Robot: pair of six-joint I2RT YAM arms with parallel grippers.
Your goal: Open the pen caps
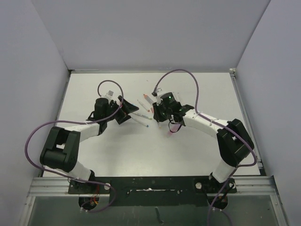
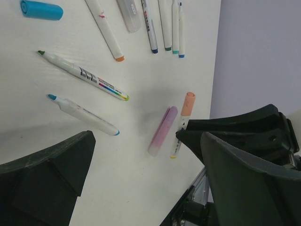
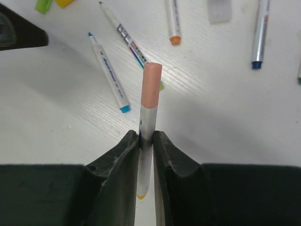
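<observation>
Right wrist view: the right gripper (image 3: 146, 137) is closed tight on a white pen (image 3: 146, 123), its two fingers pressing the barrel from either side. The pen points away from the camera. Its peach-orange cap (image 3: 152, 84) is on the far end, clear of the fingers, and a yellow end (image 3: 141, 195) shows below them. The pen is held above the white surface.

Beyond the held pen lie several uncapped pens. A blue-tipped pen (image 3: 109, 73) and a pen with colour print (image 3: 128, 38) are side by side. Farther right is an orange-ended pen (image 3: 173, 21), and a dark-blue-ended pen (image 3: 260, 33) lies well apart from them. A green piece (image 3: 43, 4) and a yellow piece (image 3: 66, 2) at the top left edge look like loose pen caps, though the frame cuts them off.

In the left wrist view the left gripper (image 2: 146, 136) stands wide open with nothing between its fingers. It hovers near the held pen, whose capped end is just ahead. A pinkish-purple marker (image 2: 160, 132) lies loose on the surface just beside that pen. A blue cap (image 2: 41, 9) lies loose at the far left.

From the top external view the two grippers face each other near the middle of the surface, with the scatter of pens between and just behind them.
</observation>
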